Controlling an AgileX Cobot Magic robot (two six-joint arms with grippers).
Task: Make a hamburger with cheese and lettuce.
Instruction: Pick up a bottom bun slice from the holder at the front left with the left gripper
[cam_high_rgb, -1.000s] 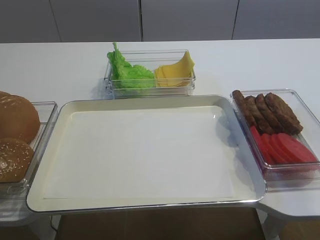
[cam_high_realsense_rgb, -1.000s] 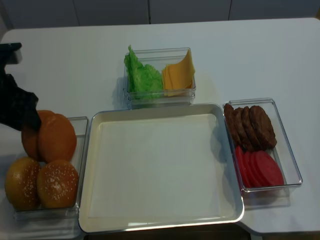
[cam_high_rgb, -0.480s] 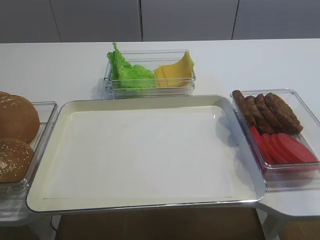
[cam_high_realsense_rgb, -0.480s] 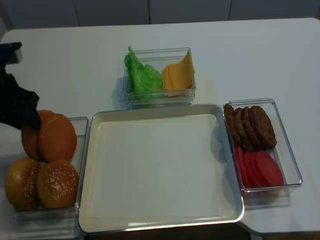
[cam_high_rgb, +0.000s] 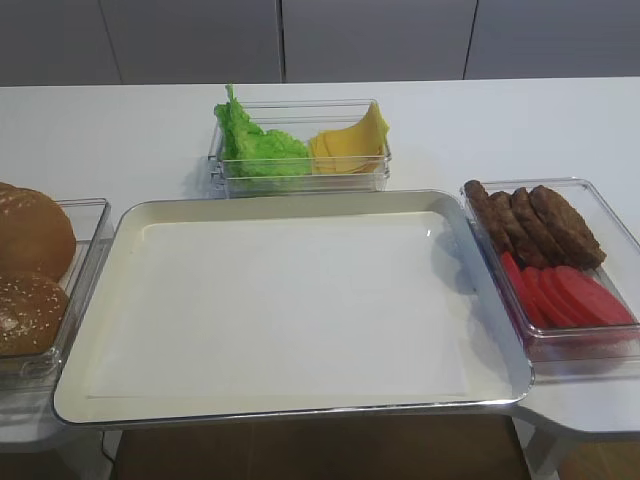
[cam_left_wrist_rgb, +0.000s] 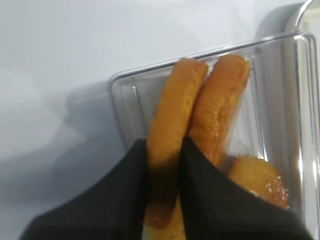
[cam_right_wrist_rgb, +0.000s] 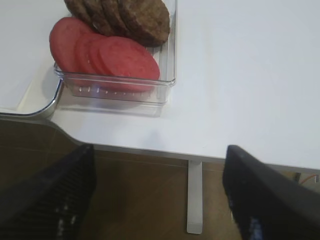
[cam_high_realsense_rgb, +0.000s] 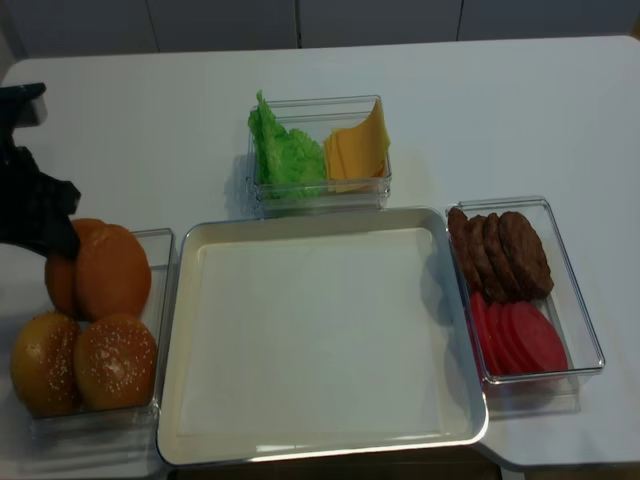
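Two flat golden-brown bun halves stand on edge in a clear box at the left. My left gripper is shut on the left one, the hamburger bun half, with a black finger pressed on each face. From above, this gripper sits at the box's far corner over that half. Lettuce and cheese share a clear box behind the tray. My right gripper hangs open past the table's front edge, with nothing between its fingers.
Two domed seeded buns fill the near end of the bun box. At the right, a clear box holds dark patties and red tomato slices. The cream tray lies between the boxes.
My left gripper has closed from partly open onto the bun half. The buns have shifted slightly to the left. The right gripper has not moved.
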